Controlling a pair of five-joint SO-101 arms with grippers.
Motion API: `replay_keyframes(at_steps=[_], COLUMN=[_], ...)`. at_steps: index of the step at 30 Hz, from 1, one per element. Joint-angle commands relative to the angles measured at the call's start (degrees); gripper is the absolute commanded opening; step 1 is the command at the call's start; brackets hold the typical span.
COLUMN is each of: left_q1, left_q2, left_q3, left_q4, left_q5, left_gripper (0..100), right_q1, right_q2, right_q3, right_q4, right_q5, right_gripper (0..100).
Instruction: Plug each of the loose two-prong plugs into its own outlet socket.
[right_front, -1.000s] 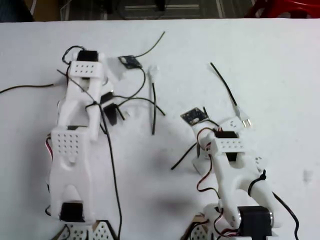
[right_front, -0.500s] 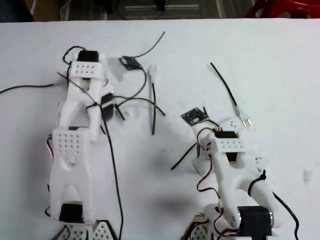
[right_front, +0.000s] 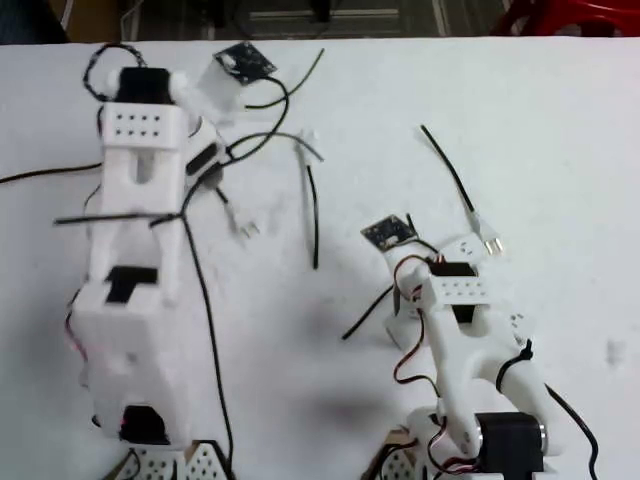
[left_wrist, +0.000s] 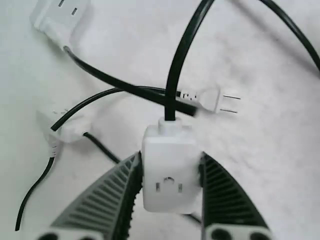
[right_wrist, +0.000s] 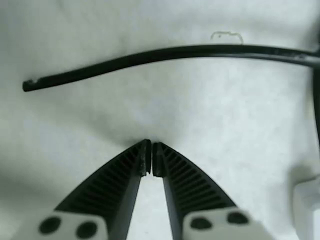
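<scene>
My left gripper is shut on a white outlet socket, held clear of the table with its black cord running up from it. A white two-prong plug lies beyond it, seen as the plug in the high view. A second socket and another white plug lie farther off. My right gripper is shut and empty, low over the table near a black cord. Another two-prong plug lies just beyond the right arm.
Loose black cords cross the table between the two arms. A cord end lies beside the right arm. The left arm stands tall over the left side. The table's far edge runs behind everything.
The left arm has risen and swung toward the far edge with the socket in its gripper, dragging its cord along. The right arm has not moved.
</scene>
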Motion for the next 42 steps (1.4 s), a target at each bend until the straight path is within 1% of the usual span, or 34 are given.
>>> replay_keyframes(at_steps=[1, 6, 10, 12, 15, 17, 19, 21, 24, 27, 31, 33, 36, 42], left_q1=[3.47, 8.4, 9.27, 9.19, 9.1, 9.19, 9.19, 9.19, 9.1, 7.69, 1.19, -2.33, -7.08, -15.16], left_q2=[-17.89, -35.12, -42.59, -43.03, -42.15, -41.19, -40.04, -38.73, -36.44, -34.68, -32.66, -30.81, -26.51, -16.31], left_q3=[13.89, 34.2, 49.32, 58.37, 72.18, 78.68, 82.29, 83.34, 83.16, 83.16, 80.53, 77.45, 71.82, 57.58], left_q4=[0.09, -0.18, -2.37, -6.07, -14.68, -20.75, -24.62, -25.85, -26.37, -31.21, -40.26, -42.64, -43.34, -41.85], left_q5=[-1.85, -3.08, -2.64, -2.64, -2.64, -2.64, -2.64, -2.64, -2.64, -3.08, -3.16, -5.36, -8.97, -10.11], left_gripper=[11, 12, 12, 12, 12, 12, 12, 16, 26, 33, 33, 34, 33, 33], right_q1=[0.22, 0.22, 0.22, 0.22, 0.22, 0.22, 0.22, 0.22, 0.22, 0.22, 0.22, 0.22, 0.22, 0.22], right_q2=[-0.66, -0.66, -0.66, -0.66, -0.66, -0.66, -0.66, -0.66, -0.66, -0.66, -0.66, -0.66, -0.66, -0.66], right_q3=[0.09, 0.09, 0.09, 0.09, 0.09, 0.09, 0.09, 0.09, 0.09, 0.09, 0.09, 0.09, 0.09, 0.09], right_q4=[-0.04, -0.04, -0.04, -0.04, -0.04, -0.04, -0.04, -0.04, -0.04, -0.04, 0.04, 0.04, 0.04, 0.04], right_q5=[0.18, 0.18, 0.09, 0.09, 0.09, 0.09, 0.09, 0.09, 0.18, 0.18, 0.18, 0.18, 0.18, 0.26], right_gripper=[2.0, 2.0, 2.0, 2.0, 2.0, 2.0, 2.0, 2.0, 2.0, 2.0, 2.0, 2.0, 2.0, 2.0])
